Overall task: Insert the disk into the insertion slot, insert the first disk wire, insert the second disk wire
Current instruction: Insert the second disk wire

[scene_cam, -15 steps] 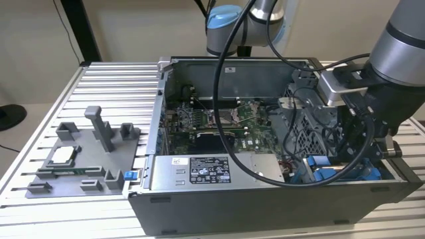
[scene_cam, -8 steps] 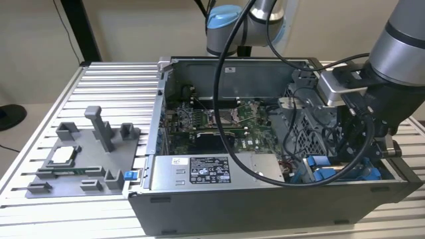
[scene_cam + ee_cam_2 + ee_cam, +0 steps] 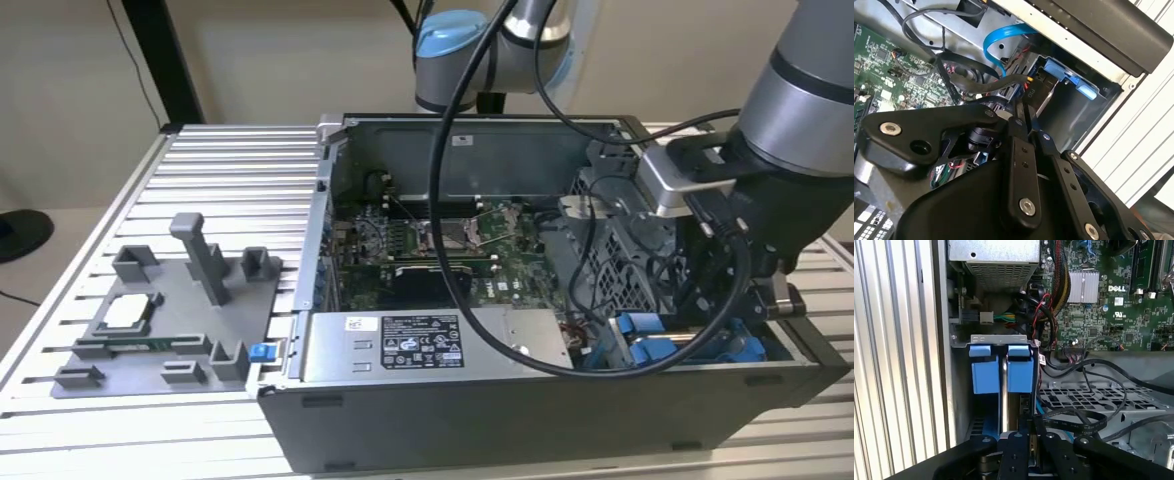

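Claw [image 3: 1030, 440] sits pinched narrow over the insertion slot [image 3: 1002, 370], apparently gripping a black wire [image 3: 999, 82]; off-axis push risks bending its connector.

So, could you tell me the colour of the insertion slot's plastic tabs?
Bright blue plastic tabs, best seen in the first wrist view.

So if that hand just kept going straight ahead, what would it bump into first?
Probably the insertion slot with its blue tabs: the hand points straight into it in the first wrist view, though depth is hard to judge.
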